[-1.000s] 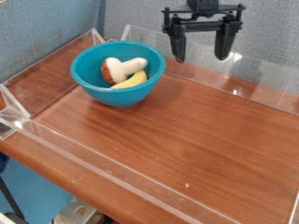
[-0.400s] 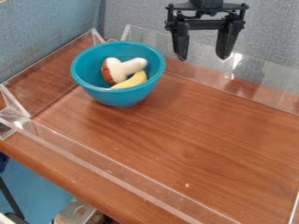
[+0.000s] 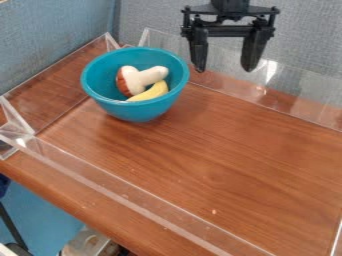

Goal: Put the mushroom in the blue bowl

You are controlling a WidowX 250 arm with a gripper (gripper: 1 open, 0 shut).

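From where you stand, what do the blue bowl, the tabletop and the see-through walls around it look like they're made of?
The blue bowl looks like glossy moulded plastic, going by the smooth sheen on its rim. The tabletop appears to be wood or a wood-look laminate, reddish-brown with visible grain. The see-through walls are probably clear acrylic, judging by their bright edges and reflections.

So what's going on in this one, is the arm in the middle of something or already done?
It looks done. The mushroom lies on its side inside the blue bowl, next to a yellow banana-like piece. The gripper hangs open and empty above the back of the wooden table, off to the right of the bowl and touching nothing. A clear plastic wall rims the table.
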